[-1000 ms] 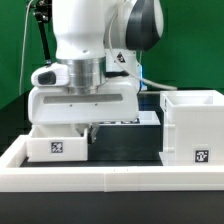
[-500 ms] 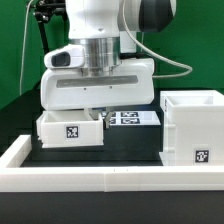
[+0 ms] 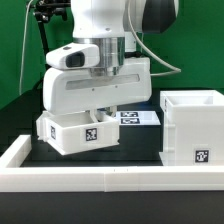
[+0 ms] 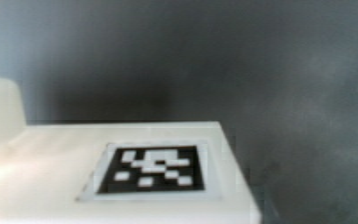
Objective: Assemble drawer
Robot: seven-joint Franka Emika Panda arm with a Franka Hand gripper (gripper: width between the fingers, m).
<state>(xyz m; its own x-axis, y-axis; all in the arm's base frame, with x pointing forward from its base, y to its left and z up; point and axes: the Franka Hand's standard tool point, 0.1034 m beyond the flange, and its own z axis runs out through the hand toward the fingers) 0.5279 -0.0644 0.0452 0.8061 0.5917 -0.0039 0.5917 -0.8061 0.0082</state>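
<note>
So the fingers (image 3: 97,112) are closed down on the right wall of the small drawer box (image 3: 78,135). They're clamped on it, not spread wide. The box hangs tipped in the grip, with its tagged face toward the camera and the end on the exterior view's right sitting higher. It looks lifted off the dark worktop (image 3: 135,152), near the exterior view's left. The bigger open box (image 3: 195,125) stands upright on the exterior view's right, apart from the held one. The marker board (image 3: 140,116) lies flat behind, between the two. The wrist view just shows a blurry tag (image 4: 155,168) on a white surface.
</note>
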